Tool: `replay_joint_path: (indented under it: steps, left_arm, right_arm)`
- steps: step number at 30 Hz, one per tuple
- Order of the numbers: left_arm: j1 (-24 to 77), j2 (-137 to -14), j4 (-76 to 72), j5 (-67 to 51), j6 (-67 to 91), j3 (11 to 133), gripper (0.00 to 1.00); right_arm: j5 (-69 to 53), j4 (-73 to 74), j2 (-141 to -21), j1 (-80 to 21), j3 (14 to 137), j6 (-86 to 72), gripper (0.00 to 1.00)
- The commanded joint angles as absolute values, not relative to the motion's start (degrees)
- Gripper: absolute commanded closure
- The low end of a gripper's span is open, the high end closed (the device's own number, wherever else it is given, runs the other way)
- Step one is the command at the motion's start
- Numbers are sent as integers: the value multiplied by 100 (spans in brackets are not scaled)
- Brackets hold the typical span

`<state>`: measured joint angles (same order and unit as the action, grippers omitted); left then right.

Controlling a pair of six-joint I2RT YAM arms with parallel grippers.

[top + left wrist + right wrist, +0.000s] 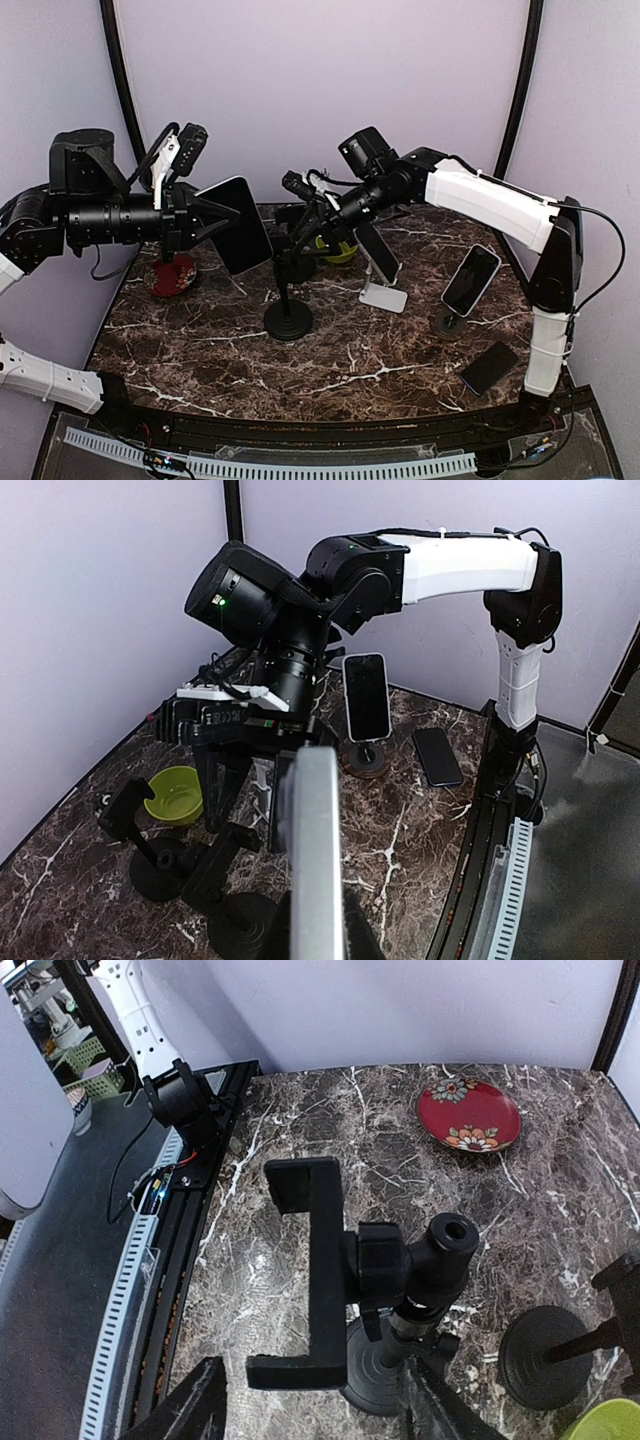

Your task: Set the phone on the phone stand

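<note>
Black phone [238,225] gripped in left pincer [212,222], long axis near upright, top leaning left; right pincer [312,1410] agape.

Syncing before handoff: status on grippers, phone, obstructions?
Left gripper shut on phone, aloft. Right gripper open at clamp stand, crowding its empty cradle. Phone not yet seated.

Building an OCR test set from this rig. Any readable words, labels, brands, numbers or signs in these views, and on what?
No readable text in any view.
held phone: blank dark face, nothing printed.
phone on white stand, phone on round stand, flat phone: dark, no logo visible.
red plate: floral pattern only.
clamp stand: plain black, no marking visible.
</note>
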<state>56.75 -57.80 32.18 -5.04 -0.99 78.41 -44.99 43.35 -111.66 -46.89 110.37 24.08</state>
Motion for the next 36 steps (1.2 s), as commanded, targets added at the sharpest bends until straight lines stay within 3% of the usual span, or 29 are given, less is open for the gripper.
replay_joint_path:
  steps: [1,4,10,23,27,32,36]
  left_arm:
    - [5643,-5573,2980,-450,-228,7847,100]
    - [5643,-5589,2977,-439,-248,7817,100]
    - [5643,-5647,2959,-457,-246,7805,100]
    - [5643,-5688,2923,-604,-220,7793,100]
    - [5643,-5687,2943,-589,-215,7795,100]
    - [5643,-5719,2931,-630,-225,7803,100]
    - [5643,-5746,2924,-668,-236,7809,100]
  right_arm:
    - [-4524,4307,-11175,-4734,11293,2374,45]
    - [-4542,4267,-11163,-4733,11265,2367,50]
    - [-4695,4202,-11183,-4733,11265,2296,47]
    - [-4705,4089,-11270,-4741,11279,2060,53]
    - [-4720,4078,-11268,-4740,11260,2057,58]
    - [-4714,4088,-11304,-4742,11260,2022,57]
    - [-4746,4067,-11280,-4742,11259,1987,68]
